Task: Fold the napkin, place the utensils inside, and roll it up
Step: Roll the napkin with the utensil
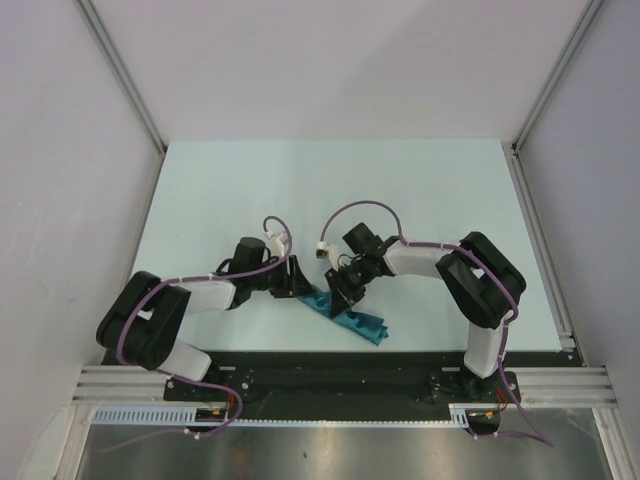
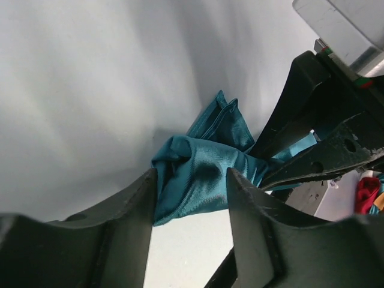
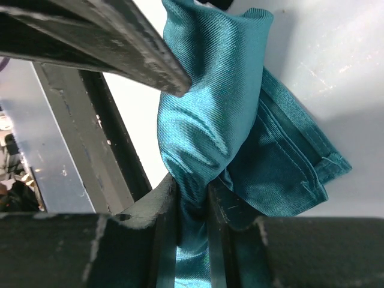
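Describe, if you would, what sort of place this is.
Probably a robotics lab test cell: a pale table walled by plain white panels, a metal rail at its near edge carrying the left arm and right arm.

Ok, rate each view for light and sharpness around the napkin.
Top external view: even, soft light, but the napkin is small and partly covered. Left wrist view: cloth fairly sharp with sheen, the near fingers dark and soft. Right wrist view: weave crisp, bright sheen on the fold, left background blurred.
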